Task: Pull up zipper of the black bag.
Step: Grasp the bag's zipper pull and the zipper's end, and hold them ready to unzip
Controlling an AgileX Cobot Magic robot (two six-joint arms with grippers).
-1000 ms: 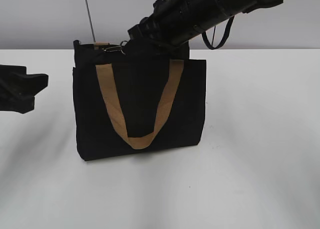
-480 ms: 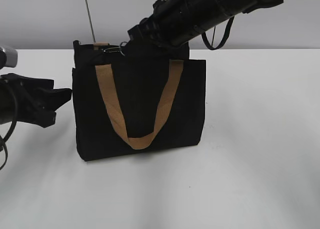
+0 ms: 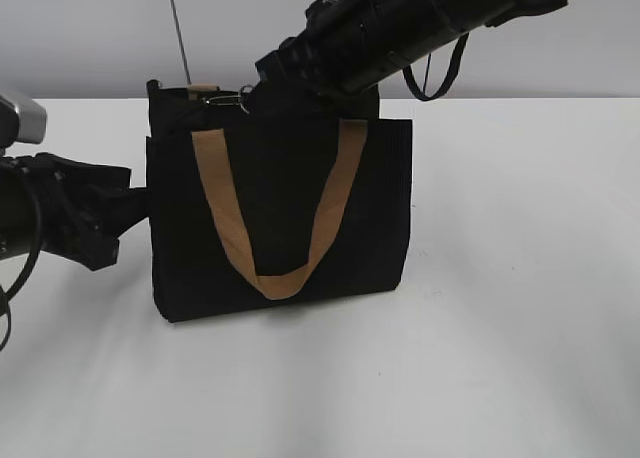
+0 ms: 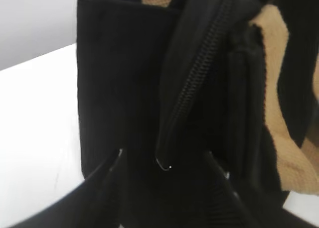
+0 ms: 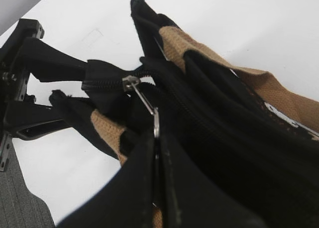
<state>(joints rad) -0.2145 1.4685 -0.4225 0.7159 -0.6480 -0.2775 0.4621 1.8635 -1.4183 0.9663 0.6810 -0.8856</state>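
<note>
left hand (image 3: pixel 125 206), not yet gripping the black bag (image 3: pixel 280 208), has moved closer.

Matt black bag (image 3: pixel 370 208) cloth, coarse tan webbing, shiny metal zipper (image 5: pixel 142 96).

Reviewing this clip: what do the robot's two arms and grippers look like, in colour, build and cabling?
Both are matte black. The right arm is a thick, dark tube with a thin black cable loop hanging beneath it. The left gripper is blocky and angular, with a silver-grey part behind it and thin black cables trailing below. The right gripper has flat black fingers. No markings are legible.
</note>
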